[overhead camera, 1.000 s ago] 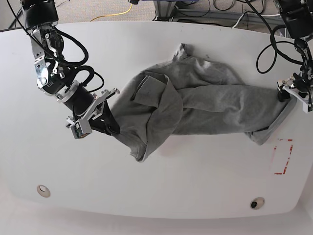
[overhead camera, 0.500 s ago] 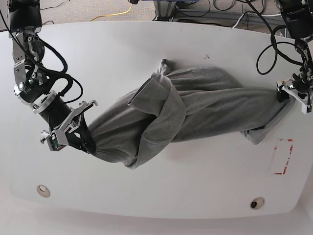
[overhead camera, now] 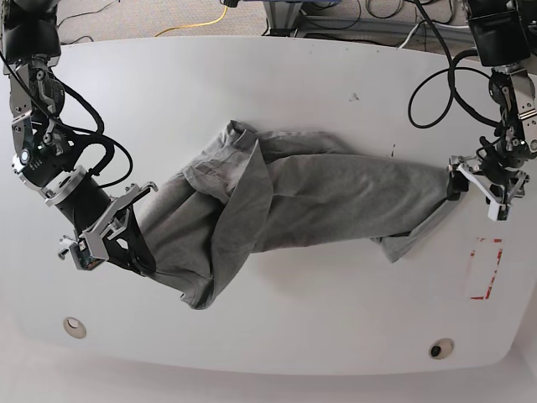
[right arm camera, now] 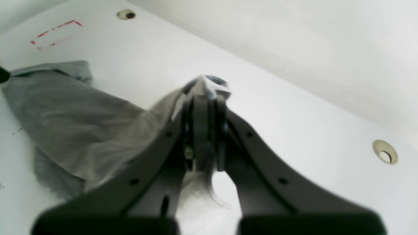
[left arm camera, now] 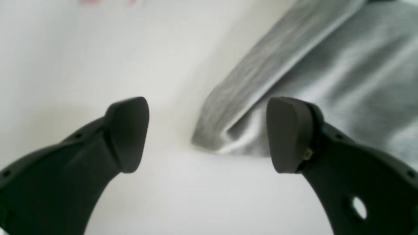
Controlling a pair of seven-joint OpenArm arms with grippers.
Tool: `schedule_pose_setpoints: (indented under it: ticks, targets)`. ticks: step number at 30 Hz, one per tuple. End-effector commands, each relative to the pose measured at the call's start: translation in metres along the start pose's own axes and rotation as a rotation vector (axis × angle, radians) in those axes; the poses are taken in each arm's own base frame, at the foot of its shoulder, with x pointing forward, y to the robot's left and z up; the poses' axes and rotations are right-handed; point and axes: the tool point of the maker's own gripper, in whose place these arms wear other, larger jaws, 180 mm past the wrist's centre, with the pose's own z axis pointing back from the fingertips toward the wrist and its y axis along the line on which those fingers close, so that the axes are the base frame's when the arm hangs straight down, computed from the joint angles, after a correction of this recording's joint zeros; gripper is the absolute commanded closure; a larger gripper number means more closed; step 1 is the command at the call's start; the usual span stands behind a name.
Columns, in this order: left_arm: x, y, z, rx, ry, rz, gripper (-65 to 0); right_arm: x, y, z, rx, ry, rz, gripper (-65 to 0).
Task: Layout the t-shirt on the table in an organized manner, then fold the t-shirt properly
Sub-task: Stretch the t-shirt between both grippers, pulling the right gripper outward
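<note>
The heather-grey t-shirt [overhead camera: 319, 197] lies bunched and stretched across the middle of the white table [overhead camera: 252, 92]. My right gripper [overhead camera: 144, 256] is at its lower left end. In the right wrist view that gripper [right arm camera: 204, 94] is shut on a pinch of t-shirt [right arm camera: 65, 107] cloth. My left gripper [overhead camera: 457, 183] is at the shirt's right end. In the left wrist view the left gripper [left arm camera: 209, 130] is open, and a folded corner of the t-shirt [left arm camera: 326, 65] lies on the table between its fingers [left arm camera: 127, 130], untouched by them.
A red tape rectangle [overhead camera: 485, 269] is marked on the table right of the shirt, also visible as a red tape rectangle [right arm camera: 55, 32] in the right wrist view. Two round grommets [overhead camera: 74, 326] [overhead camera: 440, 348] sit near the front edge. Cables lie behind the table.
My right gripper has pulled the shirt's end toward the lower left, dragging the whole shirt leftward. The shirt's right end slid away from the red tape, and my left gripper moved left with it.
</note>
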Motion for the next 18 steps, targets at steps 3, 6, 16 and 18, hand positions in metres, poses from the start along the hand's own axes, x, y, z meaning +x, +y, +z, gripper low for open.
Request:
schedule_pose_setpoints:
  ticks: [3,6,16,18]
  targets:
    - [0.037,-0.014,0.018,-0.022,-0.084,-0.073,-53.1,0.019,-0.006,0.003,-0.012,-0.058,0.027,0.0]
    - [0.051,-0.023,0.026,-0.026,-0.112,-0.098,-53.1,0.019,-0.006,0.003,-0.012,-0.056,0.026,0.0]
    - [0.040,-0.012,0.022,0.026,-0.050,-0.125,-53.1,0.017,-0.005,0.003,-0.012,-0.052,0.022,0.0]
    - [0.034,-0.006,0.016,0.030,-0.028,-0.104,-53.1,0.016,-0.005,0.003,-0.011,-0.051,0.020,0.0]
